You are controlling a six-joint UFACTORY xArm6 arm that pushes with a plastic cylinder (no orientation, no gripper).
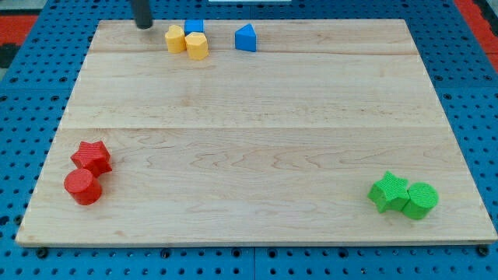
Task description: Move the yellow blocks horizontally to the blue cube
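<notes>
surface [257, 148]: pale blond wood, faint grain, a couple of darker seam lines across it
around the surface [23, 93]: bright blue pegboard full of little dark holes, bit of red at both top corners of the view
my tip [145, 25]: dark grey, nearly black, by the top edge toward the left corner
yellow blocks [177, 38] and [197, 47]: warm orangey yellow
blue cube [194, 27]: solid mid blue
blue wedge-ish block [246, 38]: same blue
red star [92, 157]: red, near the bottom-left corner
red cylinder [82, 187]: same plain red
green star [388, 191]: vivid green, near the bottom-right corner
green cylinder [421, 200]: same green
</notes>
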